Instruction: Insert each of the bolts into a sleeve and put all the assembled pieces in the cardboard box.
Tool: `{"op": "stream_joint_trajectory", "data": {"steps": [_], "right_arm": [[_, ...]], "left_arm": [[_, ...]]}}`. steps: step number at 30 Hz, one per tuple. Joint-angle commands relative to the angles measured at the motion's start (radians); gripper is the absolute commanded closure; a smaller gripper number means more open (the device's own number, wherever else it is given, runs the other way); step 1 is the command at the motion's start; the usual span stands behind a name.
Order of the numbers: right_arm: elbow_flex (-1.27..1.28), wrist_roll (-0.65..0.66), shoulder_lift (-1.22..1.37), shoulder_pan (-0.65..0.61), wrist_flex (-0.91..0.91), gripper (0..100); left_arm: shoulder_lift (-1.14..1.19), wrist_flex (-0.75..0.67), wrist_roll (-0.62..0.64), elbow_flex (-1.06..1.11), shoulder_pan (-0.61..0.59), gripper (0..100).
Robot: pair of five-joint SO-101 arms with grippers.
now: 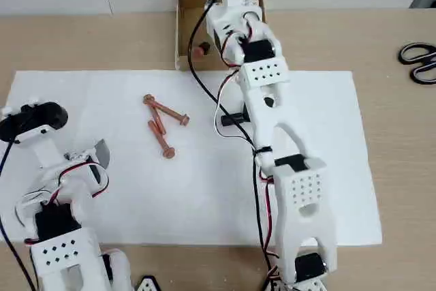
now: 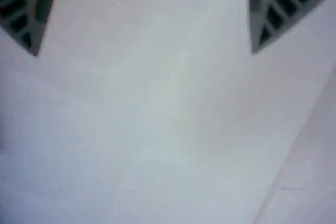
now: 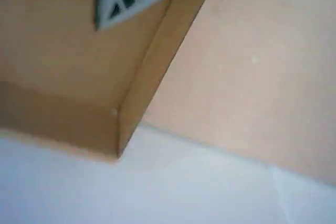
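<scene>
Surface [image 1: 395, 134] first, with a white sheet [image 1: 204, 195] over it. Box [image 1: 182, 28] sits under the right hand [image 1: 226, 32], whose grip I can't make out. One copper piece [image 1: 201, 50] lies inside, just beside that hand. Left hand [image 2: 149, 14] hangs open over bare sheet, the loose bolts [image 1: 163, 122] well apart from it. Risks, to my eye: the right hand snagging the box wall and shoving the box, or the left hand nudging the crossed bolts so they roll.

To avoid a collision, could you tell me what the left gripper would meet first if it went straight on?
The left gripper would likely meet the bare white sheet first.
</scene>
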Motion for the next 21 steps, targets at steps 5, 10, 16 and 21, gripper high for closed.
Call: {"op": "stream_joint_trajectory", "data": {"steps": [5, 10, 16, 21], "right_arm": [[-0.054, -0.008, -0.305, 0.010, 0.421, 78.3], [-0.054, -0.006, -0.414, 0.010, 0.654, 78.3], [-0.054, -0.006, -0.461, 0.010, 0.934, 78.3], [-0.040, -0.011, -0.464, 0.024, 0.969, 78.3]], "left_arm": [[-0.008, 0.008, -0.009, -0.008, 0.000, 76], [-0.008, 0.005, -0.011, -0.008, 0.000, 76], [-0.008, 0.002, -0.011, -0.008, 0.000, 76], [-0.008, 0.002, -0.011, -0.008, 0.000, 76]]}}
